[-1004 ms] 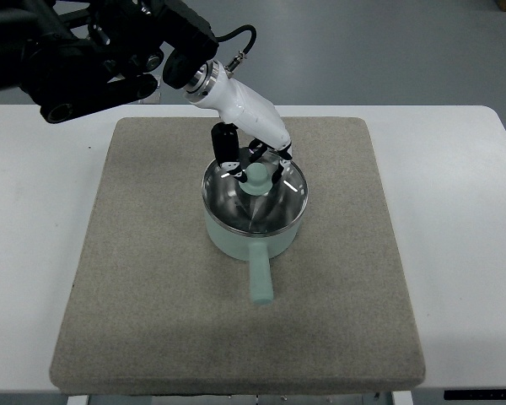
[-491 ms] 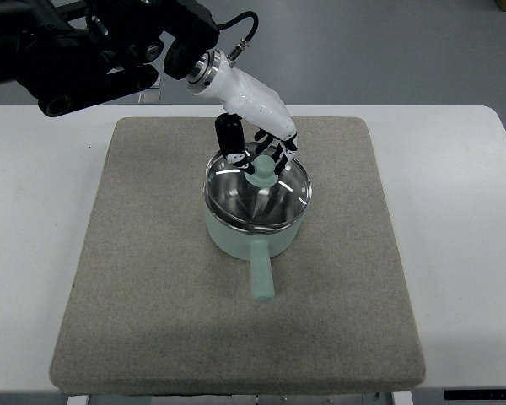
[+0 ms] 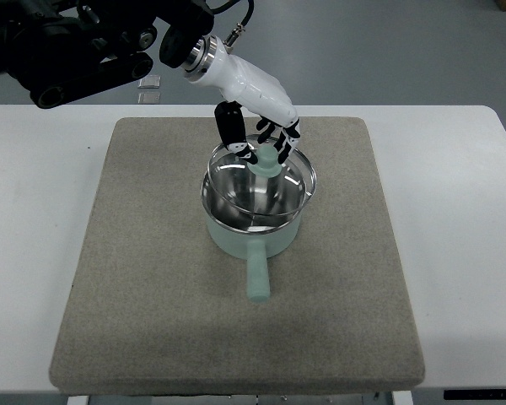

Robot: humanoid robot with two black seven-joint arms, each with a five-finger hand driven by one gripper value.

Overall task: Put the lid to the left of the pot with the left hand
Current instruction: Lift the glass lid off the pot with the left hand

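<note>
A pale green pot (image 3: 251,239) stands in the middle of the grey mat (image 3: 152,278), its handle pointing toward the near edge. Just above it hangs the glass lid (image 3: 261,184) with a steel rim and a pale green knob (image 3: 266,160). My left hand (image 3: 258,143), white with black fingers, comes in from the upper left and is shut on that knob. The lid is lifted off the pot's rim and sits a little behind it, slightly tilted. The right arm does not show.
The mat lies on a white table (image 3: 464,253). Bare mat stretches left of the pot and right of it. The dark arm links (image 3: 84,42) hang over the table's far left corner. Small pale tiles (image 3: 149,89) lie on the floor behind the table.
My left hand has closed on the knob and raised the lid off the pot, shifting it slightly up and away from the near edge. The pot has stayed in place.
</note>
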